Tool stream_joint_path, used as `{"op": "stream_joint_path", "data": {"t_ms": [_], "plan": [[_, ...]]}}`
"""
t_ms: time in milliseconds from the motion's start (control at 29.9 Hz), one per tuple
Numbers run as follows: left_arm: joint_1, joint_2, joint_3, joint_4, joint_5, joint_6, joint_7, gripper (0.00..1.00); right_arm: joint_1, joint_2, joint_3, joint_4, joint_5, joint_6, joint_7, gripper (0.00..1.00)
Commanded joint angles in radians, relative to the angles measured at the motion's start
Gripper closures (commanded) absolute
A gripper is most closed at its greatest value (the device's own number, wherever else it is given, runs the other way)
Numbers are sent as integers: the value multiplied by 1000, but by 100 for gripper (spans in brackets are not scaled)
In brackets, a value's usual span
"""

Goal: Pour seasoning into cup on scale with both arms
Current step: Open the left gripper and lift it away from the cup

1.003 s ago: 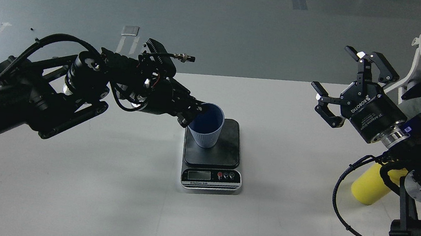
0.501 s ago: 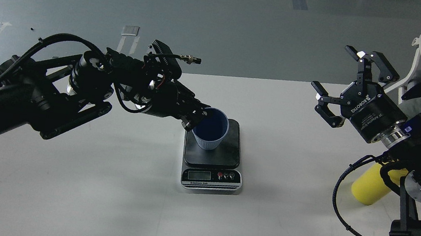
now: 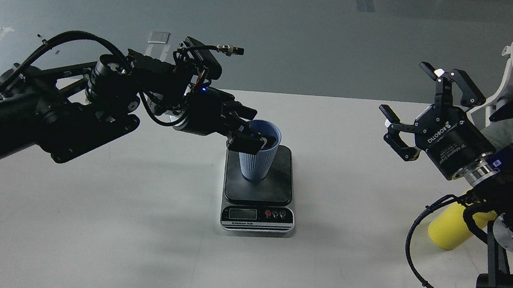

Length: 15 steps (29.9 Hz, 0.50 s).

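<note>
I am reaching in from the left of the frame with my left gripper, and its fingers are open wide at the rim of the cup, no longer pinching it. The cup is standing upright on the black platform of the scale, in the centre of the frame on the white table. My right gripper is hanging in the upper right of the frame with its fingers spread wide and nothing between them, well apart from the cup. The seasoning is sitting at the right edge, low down, mostly hidden behind my own right arm and its cabling; only its yellow body and a bit of the nozzle are showing.

What I am judging as risky: my open fingers at the thin rim could tip or drag the cup off the platform's middle when I move away, and any lingering contact would be loading the scale and spoiling its reading. The bottle is lying below and behind my right wrist, so reaching for it could mean snagging the looping cable or knocking it over towards the table edge. I cannot read the display from here.
</note>
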Motion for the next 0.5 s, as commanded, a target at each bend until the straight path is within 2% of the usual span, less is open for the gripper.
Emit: {"op": "stream_joint_path", "data": {"t_ms": [0,100,201,334,468], "plan": [[0,5,-2,14,-93,4,0,2,-7,0,0,6,0,0,0,0],[5,11,-19,28,-192,27,0,2,-5,0,3,10,0,0,0,0],[24,5,-114,43,-347,78,0,2,-5,0,20,18,0,0,0,0],[73,-41,-214,170,-601,150,0,2,-7,0,20,20,0,0,0,0],[98,-80,-237,219,-841,182,0,2,-7,0,19,20,0,0,0,0]]}}
